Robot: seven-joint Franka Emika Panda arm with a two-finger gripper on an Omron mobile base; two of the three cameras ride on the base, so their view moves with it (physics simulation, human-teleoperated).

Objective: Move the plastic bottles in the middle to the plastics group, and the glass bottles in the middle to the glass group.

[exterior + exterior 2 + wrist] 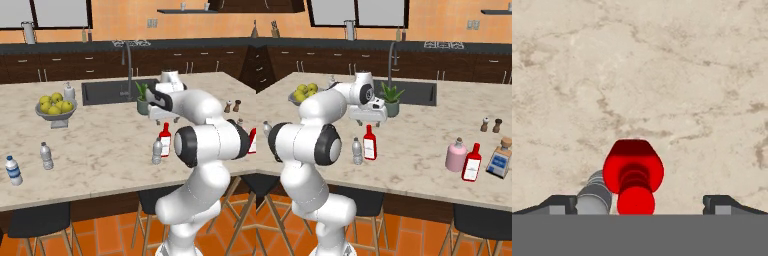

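so the tool (pixel 640 202) hangs above the bench (pixel 662 75) with its fingers spread wide, nothing in them. in the hand view the red bottle (pixel 633 177) sits at 6 o'clock, seen cap-first, so its long axis runs straight up toward the tool. the small grey plastic bottle (pixel 594 197) is right beside it at about 7 o'clock, also upright. from the right base view both stand near the front edge, just below the hand. i'd guess a straight drop onto the red one, but the grey neighbour crowds that left finger.
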